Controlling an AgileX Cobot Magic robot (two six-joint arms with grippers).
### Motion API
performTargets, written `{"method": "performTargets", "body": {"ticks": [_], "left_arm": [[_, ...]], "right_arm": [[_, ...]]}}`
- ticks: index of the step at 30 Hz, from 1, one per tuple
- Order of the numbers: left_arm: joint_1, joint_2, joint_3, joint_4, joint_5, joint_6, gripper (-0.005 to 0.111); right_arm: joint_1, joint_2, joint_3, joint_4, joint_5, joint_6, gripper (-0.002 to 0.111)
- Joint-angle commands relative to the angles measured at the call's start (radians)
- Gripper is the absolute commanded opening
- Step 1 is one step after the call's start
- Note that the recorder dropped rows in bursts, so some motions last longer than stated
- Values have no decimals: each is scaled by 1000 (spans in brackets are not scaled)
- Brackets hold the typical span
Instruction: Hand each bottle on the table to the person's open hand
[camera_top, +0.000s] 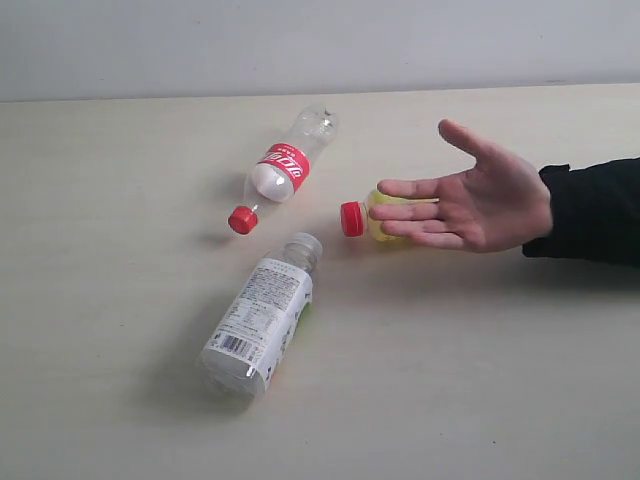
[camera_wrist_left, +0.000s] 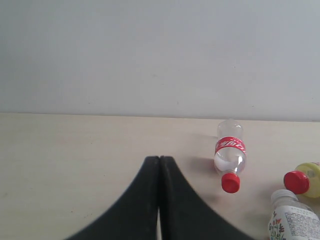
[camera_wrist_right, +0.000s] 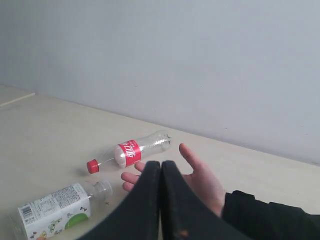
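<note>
Three bottles lie on their sides on the table (camera_top: 100, 300).

- The red-labelled bottle (camera_top: 283, 170) is clear with a red cap. The cap points towards the near edge in the exterior view.
- The yellow bottle (camera_top: 378, 222) has a red cap. Its body is partly hidden behind the fingers of the person's hand (camera_top: 480, 205), which is held open with the palm up.
- The white-labelled bottle (camera_top: 262, 315) is clear, with a printed label and a green patch. It lies nearest the camera.

The contents of the bottles cannot be determined.

The left gripper (camera_wrist_left: 159, 159) has its jaws fully together and holds nothing. All three bottles lie ahead of it and well apart from it, off to one side. The right gripper (camera_wrist_right: 160, 164) is likewise closed and empty. The open hand lies well beyond its tips, and the red-labelled and white-labelled bottles lie farther off.
</note>
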Motion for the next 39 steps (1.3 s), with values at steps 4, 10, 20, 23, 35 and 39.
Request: {"method": "performTargets", "body": {"ticks": [4, 10, 20, 23, 35, 39], "left_arm": [[0, 2, 3, -5, -7, 2, 0], [0, 2, 3, -5, -7, 2, 0], [0, 2, 3, -5, -7, 2, 0], [0, 2, 3, -5, -7, 2, 0], [0, 2, 3, -5, -7, 2, 0], [0, 2, 3, -5, -7, 2, 0]], "right_arm": [[2, -5, 8, -1, -9, -7, 0], [2, -5, 8, -1, -9, -7, 0], [31, 386, -134, -28, -7, 28, 0], [36, 613, -288, -78, 32, 28, 0], [27, 1422, -935, -662, 556, -68, 0], [-32, 1615, -1056, -665, 556, -273, 0]]}}
